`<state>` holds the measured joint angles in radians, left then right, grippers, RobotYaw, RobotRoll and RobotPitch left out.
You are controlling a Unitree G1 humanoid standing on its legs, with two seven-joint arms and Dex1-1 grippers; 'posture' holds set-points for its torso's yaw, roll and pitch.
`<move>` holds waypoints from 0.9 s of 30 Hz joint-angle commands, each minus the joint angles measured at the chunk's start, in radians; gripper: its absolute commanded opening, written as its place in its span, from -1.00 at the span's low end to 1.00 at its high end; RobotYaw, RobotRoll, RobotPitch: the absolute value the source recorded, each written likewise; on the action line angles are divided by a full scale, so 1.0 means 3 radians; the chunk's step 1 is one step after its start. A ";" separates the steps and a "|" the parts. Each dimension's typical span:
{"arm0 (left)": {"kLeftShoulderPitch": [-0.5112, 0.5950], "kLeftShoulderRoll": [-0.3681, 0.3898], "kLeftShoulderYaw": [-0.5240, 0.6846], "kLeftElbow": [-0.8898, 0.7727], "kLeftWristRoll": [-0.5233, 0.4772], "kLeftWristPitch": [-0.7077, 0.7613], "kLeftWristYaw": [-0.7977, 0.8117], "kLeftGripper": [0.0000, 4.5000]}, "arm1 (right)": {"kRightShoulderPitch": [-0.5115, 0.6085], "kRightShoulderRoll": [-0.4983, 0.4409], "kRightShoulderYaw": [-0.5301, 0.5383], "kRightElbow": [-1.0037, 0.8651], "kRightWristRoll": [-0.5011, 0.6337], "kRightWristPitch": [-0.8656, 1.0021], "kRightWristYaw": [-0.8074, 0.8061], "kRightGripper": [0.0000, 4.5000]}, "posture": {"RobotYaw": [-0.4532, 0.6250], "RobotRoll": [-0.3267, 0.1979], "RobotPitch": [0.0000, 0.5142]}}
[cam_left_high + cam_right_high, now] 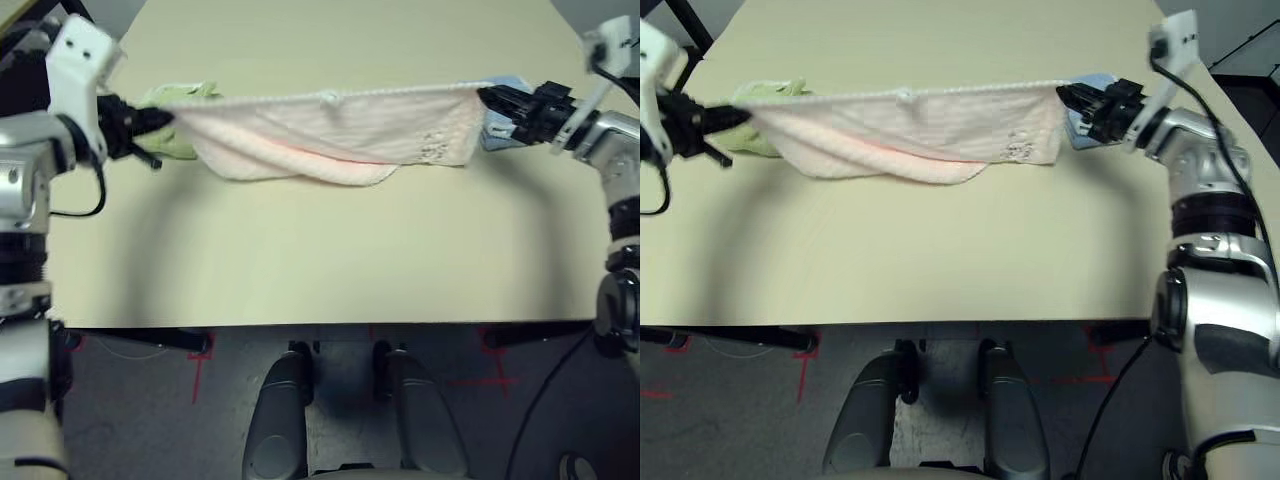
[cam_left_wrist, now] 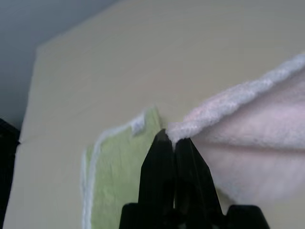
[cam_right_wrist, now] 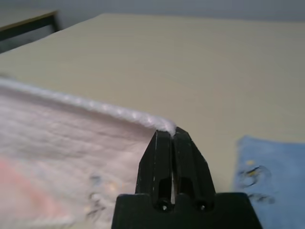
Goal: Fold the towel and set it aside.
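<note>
Three cloths: one pink towel (image 1: 330,135), one green towel (image 2: 119,176), one blue towel (image 3: 271,176). The left end effector (image 2: 171,138) and right end effector (image 3: 167,136) each pinch tight on a top corner of the pink towel, stretching it above the tabletop (image 1: 320,260), its lower fold sagging onto it.

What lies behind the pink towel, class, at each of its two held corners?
Behind the towel, a green cloth shows by the left gripper and a blue cloth by the right gripper. The towel covers part of each; the table lies beneath.
</note>
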<state>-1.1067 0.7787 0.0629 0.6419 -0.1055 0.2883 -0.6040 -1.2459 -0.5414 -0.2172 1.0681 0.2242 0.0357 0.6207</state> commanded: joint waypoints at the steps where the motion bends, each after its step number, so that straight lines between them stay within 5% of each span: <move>1: -0.0550 -0.0233 0.0289 0.0888 0.0082 -0.1175 0.0793 -0.99 | -0.0376 0.0015 -0.0328 0.0421 0.0049 -0.0834 -0.0726 -1.00 | -0.17 0.25 0.24; 4: -0.0835 -0.0391 0.0457 0.1250 -0.0059 -0.1858 0.0855 -0.99 | -0.0533 0.0088 -0.0547 0.0520 0.0208 -0.1315 -0.0679 -1.00 | -0.18 0.25 0.24; 9: -0.0578 -0.0466 0.0510 0.1211 -0.0170 -0.2110 0.0441 -0.99 | -0.0377 0.0121 -0.0639 0.0518 0.0340 -0.1329 -0.0104 -1.00 | -0.20 0.25 0.28; 18: 0.0840 0.0046 0.0095 -0.0186 -0.0240 -0.0611 -0.0953 -0.99 | 0.0187 -0.0142 -0.0148 0.0372 0.0075 -0.0415 0.1265 -1.00 | -0.21 0.25 0.26; 27: 0.1284 0.0519 -0.0043 -0.1052 -0.0356 0.0496 -0.1634 -0.99 | 0.0295 -0.0402 0.0420 0.0341 -0.0429 -0.0610 0.2099 -1.00 | -0.21 0.25 0.19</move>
<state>-0.7482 0.9082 0.0641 0.3517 -0.2019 0.3928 -1.0600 -1.1805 -0.6372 -0.1246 1.1812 0.1321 -0.1260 1.1923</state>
